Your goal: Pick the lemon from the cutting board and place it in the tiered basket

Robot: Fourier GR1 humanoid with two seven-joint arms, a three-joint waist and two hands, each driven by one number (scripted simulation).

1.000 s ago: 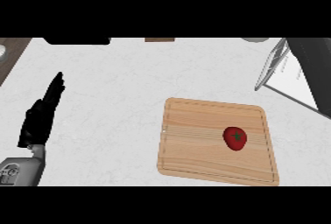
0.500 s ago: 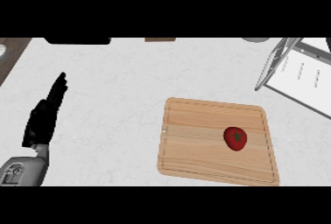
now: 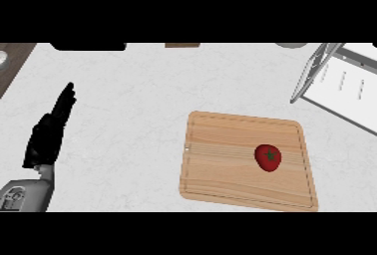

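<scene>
Red, with a green stem, the fruit (image 3: 268, 158) on the cutting board (image 3: 221, 164) at 4 o'clock looks no lemon, so you risk misjudging the target, while your left hand (image 3: 52, 132), fingers straight and empty, sits well apart at 9 o'clock from the tiered basket (image 3: 324, 74) at 2 o'clock.

cutting board (image 3: 236, 164): pale wood (grain visible) | counter (image 3: 140, 99): white, faintly mottled, perhaps stone | basket (image 3: 324, 69): grey metal frame

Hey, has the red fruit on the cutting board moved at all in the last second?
No. The red fruit sits at the same spot on the cutting board, toward its right side, as before.
</scene>
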